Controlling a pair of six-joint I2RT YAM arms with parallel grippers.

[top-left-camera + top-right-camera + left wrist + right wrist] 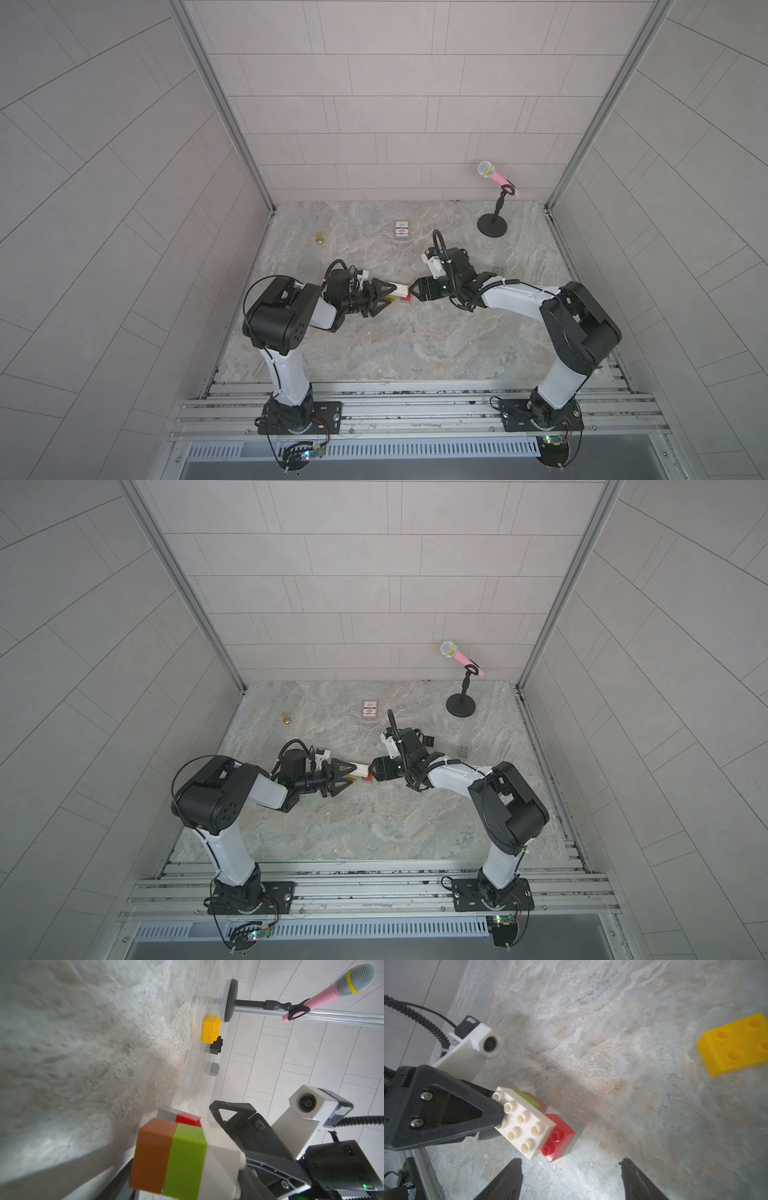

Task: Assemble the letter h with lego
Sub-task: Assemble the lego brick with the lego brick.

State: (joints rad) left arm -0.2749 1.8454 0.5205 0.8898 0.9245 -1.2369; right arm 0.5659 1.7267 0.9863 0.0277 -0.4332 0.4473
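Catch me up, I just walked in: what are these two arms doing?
They are building a lego h. The left gripper is shut on the part-built h: a white brick over green and brown, with a red brick and grey brick as the leg. The right gripper is open and empty, close to the red brick. A yellow brick, black brick and loose grey brick lie on the table, not yet added.
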